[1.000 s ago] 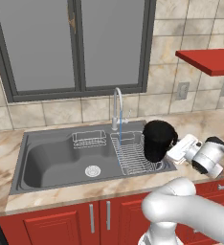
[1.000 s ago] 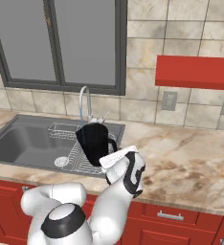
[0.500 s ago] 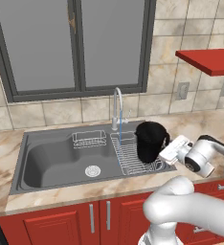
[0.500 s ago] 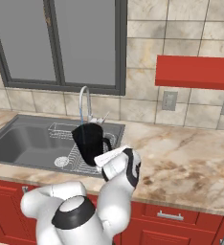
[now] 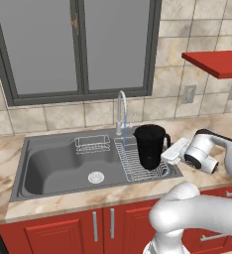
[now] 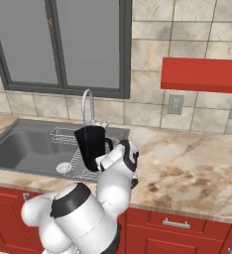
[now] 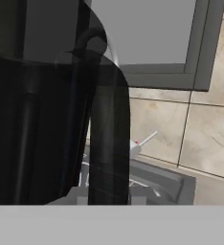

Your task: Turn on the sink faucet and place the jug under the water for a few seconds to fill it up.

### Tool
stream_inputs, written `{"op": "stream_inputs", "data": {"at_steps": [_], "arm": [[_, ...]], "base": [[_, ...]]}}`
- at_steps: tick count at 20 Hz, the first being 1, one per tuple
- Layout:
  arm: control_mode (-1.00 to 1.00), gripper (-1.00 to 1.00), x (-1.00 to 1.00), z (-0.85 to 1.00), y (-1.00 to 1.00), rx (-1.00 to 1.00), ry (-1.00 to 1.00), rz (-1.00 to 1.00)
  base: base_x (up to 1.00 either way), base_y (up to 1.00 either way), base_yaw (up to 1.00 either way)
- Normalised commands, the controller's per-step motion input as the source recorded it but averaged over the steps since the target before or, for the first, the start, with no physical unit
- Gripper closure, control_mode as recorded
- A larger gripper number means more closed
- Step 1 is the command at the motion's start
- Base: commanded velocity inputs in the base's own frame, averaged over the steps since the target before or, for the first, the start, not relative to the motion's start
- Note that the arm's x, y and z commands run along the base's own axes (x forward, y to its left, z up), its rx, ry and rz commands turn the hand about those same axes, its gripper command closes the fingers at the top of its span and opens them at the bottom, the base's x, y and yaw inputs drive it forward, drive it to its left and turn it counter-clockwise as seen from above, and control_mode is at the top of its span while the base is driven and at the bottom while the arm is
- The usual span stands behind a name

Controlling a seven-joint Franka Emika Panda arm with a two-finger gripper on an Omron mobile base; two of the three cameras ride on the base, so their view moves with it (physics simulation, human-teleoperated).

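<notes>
One jug (image 5: 150,146), matte black and cylindrical, upright, held above the wire rack (image 5: 138,161) in the right part of the sink (image 5: 53,163); its loop handle (image 5: 166,144) faces away from the basin toward the claw (image 5: 168,154), which is closed tight on that handle, as the hand view confirms with the dark handle (image 7: 109,134) running just before the lens. One sink faucet (image 5: 121,110), slim chrome gooseneck, at the back rim of the sink, just behind and left of the jug; side lever (image 7: 145,139) tilted up. One stream of water (image 5: 124,135), thin and pale blue, falling from the spout beside the jug's left edge, apart from its rim. One small wire basket (image 5: 92,144) at the back of the sink, left of the faucet; round drain (image 5: 95,177) in the basin floor. Marble worktop (image 6: 187,168) surrounding the sink; red shelf (image 6: 202,74) on the tiled wall, up and to the right of the sink; grey-framed window (image 5: 78,47) above the faucet.
</notes>
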Motion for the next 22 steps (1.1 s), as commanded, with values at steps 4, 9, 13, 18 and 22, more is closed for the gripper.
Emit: {"op": "stream_inputs", "data": {"at_steps": [4,9,13,18,22], "arm": [[-1.0,1.0,0.18,0.0,0.19,0.0,0.01,-0.01],[-1.0,1.0,0.17,-0.07,0.16,0.0,0.0,-0.01],[-1.0,1.0,0.14,-0.14,0.08,0.0,0.0,0.0],[-1.0,1.0,0.17,-0.05,0.06,0.0,0.0,-0.01],[-1.0,1.0,0.19,-0.01,0.05,0.0,0.0,-0.01]], "base": [[0.0,0.0,0.0],[0.0,0.0,0.0],[0.0,0.0,0.0],[0.0,0.0,0.0],[0.0,0.0,0.0]]}}
